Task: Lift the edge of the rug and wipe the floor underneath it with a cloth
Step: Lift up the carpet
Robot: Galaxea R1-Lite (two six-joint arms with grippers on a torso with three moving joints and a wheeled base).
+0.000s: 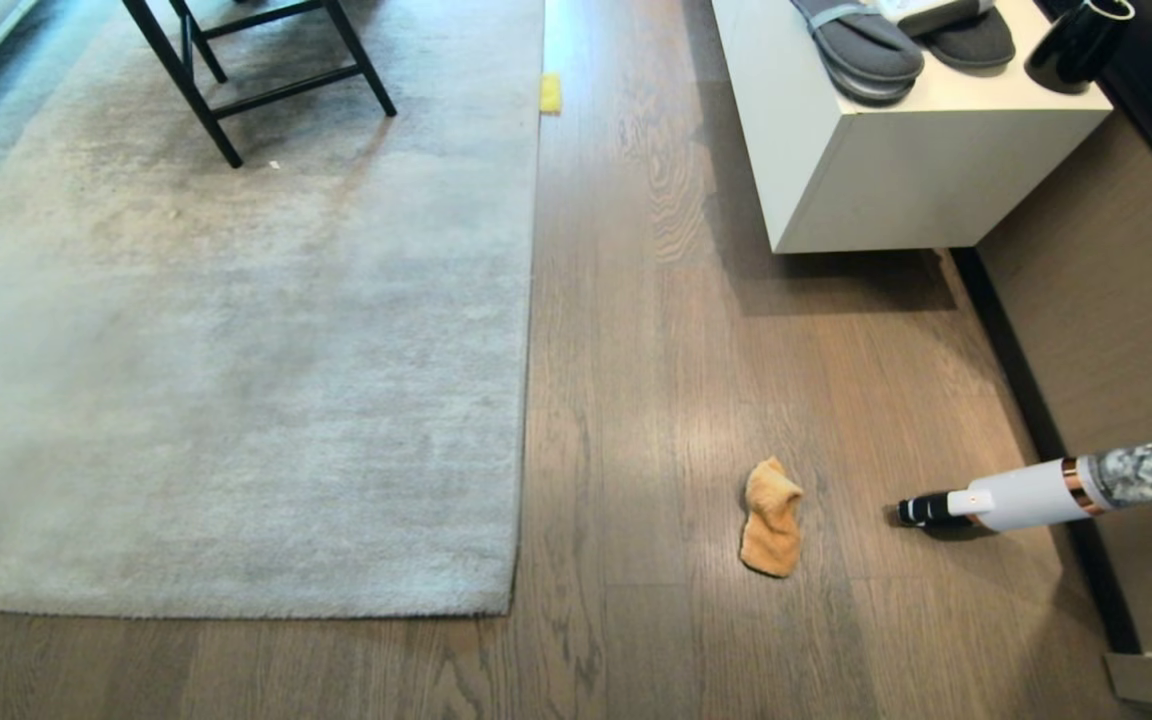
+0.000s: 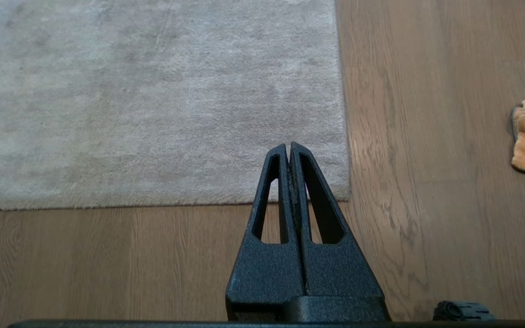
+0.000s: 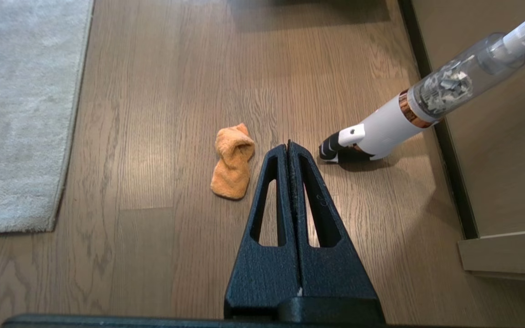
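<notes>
A large pale grey rug lies flat on the left, its rug edge [image 1: 526, 400] running up the middle and its near corner [image 1: 508, 608] towards me. The floor [image 1: 656, 350] of grey-brown planks spreads to its right. A crumpled orange-tan cloth [image 1: 771, 517] lies on the planks, well right of the rug. Neither arm shows in the head view. My left gripper [image 2: 288, 145] hangs shut and empty above the rug's near corner [image 2: 345, 196]. My right gripper [image 3: 288, 144] hangs shut and empty high above the floor.
A white handheld vacuum [image 1: 1026, 493] leans in from the right, its nozzle on the planks near the cloth. A white cabinet [image 1: 886, 170] bearing grey slippers stands at the back right. Black chair legs [image 1: 226, 90] rest on the rug. A small yellow block [image 1: 550, 93] lies by the rug's right edge.
</notes>
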